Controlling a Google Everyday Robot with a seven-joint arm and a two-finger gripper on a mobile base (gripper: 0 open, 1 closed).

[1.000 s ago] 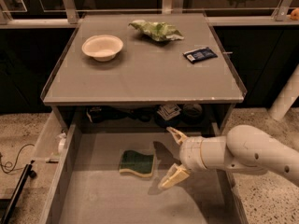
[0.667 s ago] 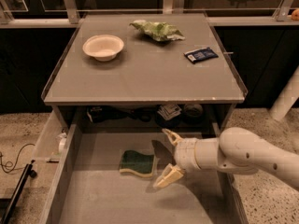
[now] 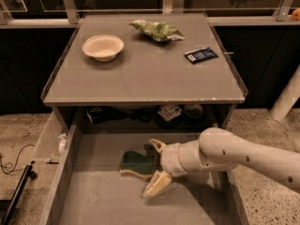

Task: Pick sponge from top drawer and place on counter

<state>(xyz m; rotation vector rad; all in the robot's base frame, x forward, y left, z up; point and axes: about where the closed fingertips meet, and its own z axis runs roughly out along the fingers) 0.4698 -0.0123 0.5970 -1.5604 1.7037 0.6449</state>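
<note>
The sponge (image 3: 135,163), dark green on top with a pale yellow layer beneath, lies flat on the grey floor of the open top drawer (image 3: 98,198), near the drawer's middle. My gripper (image 3: 156,168) reaches in from the right on a white arm. It is open, with one pale finger above the sponge's right end and the other below it. The fingers straddle that end and do not close on it. The counter (image 3: 145,74) is the grey tabletop above the drawer.
On the counter stand a white bowl (image 3: 102,47) at back left, a wrinkly green chip bag (image 3: 157,30) at the back and a dark blue packet (image 3: 200,55) at right. Dark clutter (image 3: 154,114) sits under the counter behind the drawer. A black cable (image 3: 14,161) lies on the floor at left.
My gripper has moved left across the drawer, from beside the sponge to around its right end. The sponge has not moved.
</note>
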